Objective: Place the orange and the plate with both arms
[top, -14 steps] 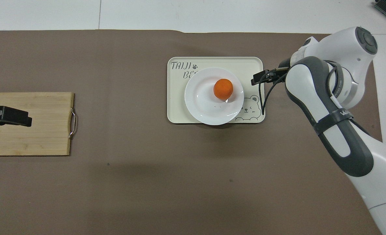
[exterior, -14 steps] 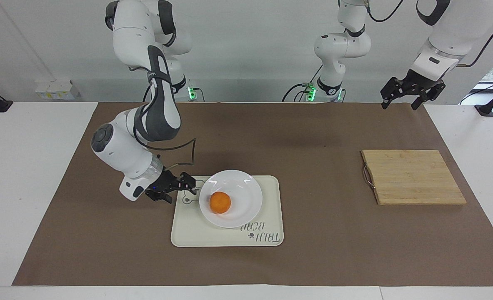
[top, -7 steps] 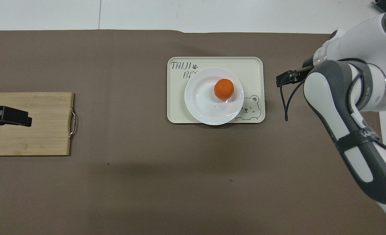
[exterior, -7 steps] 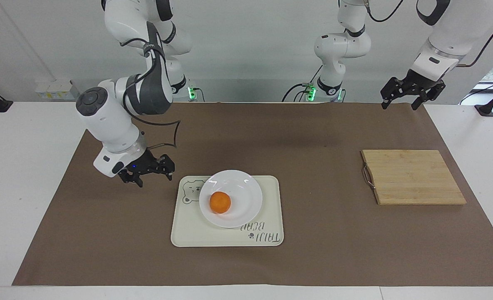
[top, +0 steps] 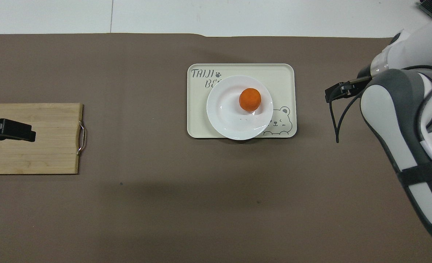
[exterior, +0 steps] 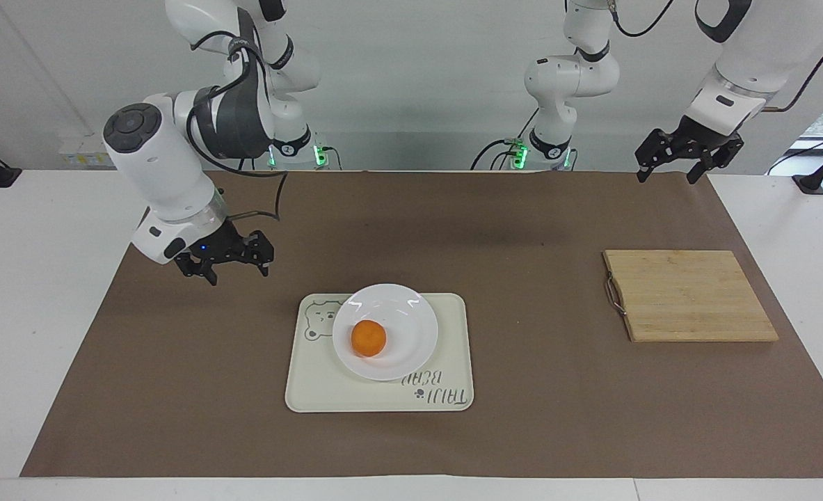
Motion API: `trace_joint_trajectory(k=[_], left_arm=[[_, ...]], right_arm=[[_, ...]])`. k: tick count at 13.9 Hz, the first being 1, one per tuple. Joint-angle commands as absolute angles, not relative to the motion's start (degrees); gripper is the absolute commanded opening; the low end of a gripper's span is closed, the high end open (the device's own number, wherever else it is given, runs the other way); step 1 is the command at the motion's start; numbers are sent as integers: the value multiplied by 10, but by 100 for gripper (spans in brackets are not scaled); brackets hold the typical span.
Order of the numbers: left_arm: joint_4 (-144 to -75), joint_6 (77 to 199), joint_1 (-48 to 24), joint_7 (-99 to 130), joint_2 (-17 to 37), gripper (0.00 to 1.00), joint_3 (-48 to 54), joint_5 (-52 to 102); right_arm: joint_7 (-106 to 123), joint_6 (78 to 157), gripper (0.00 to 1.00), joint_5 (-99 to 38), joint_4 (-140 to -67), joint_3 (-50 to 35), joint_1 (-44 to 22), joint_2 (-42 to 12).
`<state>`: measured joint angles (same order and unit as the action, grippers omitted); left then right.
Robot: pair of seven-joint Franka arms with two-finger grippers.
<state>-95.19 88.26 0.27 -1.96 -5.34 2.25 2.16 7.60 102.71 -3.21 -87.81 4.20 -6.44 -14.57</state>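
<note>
Two white arms stand at the worktop (exterior: 49,292), which has a brown mat (exterior: 522,417) on it. Each arm has a black tool at its end.

The orange (exterior: 369,338) sits on the plate (exterior: 411,327). It is a bit off the middle of the plate, toward the right arm's end of the worktop. The plate is round and white. It rests on a cream tray (exterior: 446,390) with a bear drawing and some letters. The plate covers part of the bear and part of the letters, and its edge pokes a little past the tray's edge on the side nearer the robots. The tray lies flat on the mat, near the middle of the worktop.

The right tool (exterior: 225,263) hangs in the air over the bare mat, at the right arm's end. It is well apart from the tray and touches nothing. Its fingers point down and are spread wide, with nothing between them.

The left tool (exterior: 670,169) is up high over the mat, at the left arm's end of the worktop, where the left arm waits. Its fingers are spread wide too, and it holds nothing.

A wood board (exterior: 689,296) with a small metal handle (exterior: 613,293) lies flat on the mat at that same end, well apart from the tray. The handle is on the side that faces the tray.
</note>
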Motion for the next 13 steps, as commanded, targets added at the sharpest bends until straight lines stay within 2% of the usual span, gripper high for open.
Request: trace_joint_trajectory(k=[1, 6, 13], left_arm=[[-944, 875, 5, -18, -52, 100, 25, 14], [-945, 875, 5, -18, -52, 100, 25, 14], [-945, 875, 5, -19, -53, 100, 25, 14]], right_arm=[[57, 1018, 100, -6, -915, 37, -63, -100], [55, 994, 100, 11, -969, 36, -69, -18], [31, 908, 100, 19, -962, 36, -69, 48]])
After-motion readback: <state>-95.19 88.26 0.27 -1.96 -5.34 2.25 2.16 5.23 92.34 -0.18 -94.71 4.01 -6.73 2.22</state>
